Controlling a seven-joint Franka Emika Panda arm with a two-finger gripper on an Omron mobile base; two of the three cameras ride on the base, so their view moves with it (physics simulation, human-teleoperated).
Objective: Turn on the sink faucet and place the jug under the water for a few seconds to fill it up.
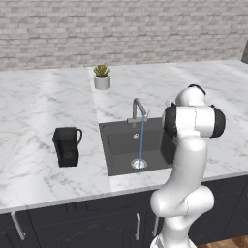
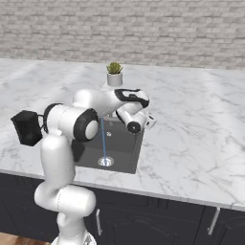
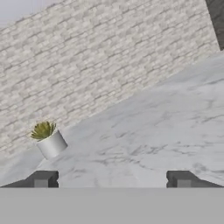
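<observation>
A pale grey-beige brick wall (image 1: 121, 29) runs behind the white, grey-veined marble table (image 1: 34, 111) — broad and evenly lit. Below sit dark navy cabinet doors (image 2: 158, 220) with slim silver handles (image 2: 214, 220) — and brown wooden floor (image 1: 232, 242) at the corner.

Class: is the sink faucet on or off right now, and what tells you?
On. A thin blue stream of water falls from the sink faucet spout to the drain in the sink.
</observation>
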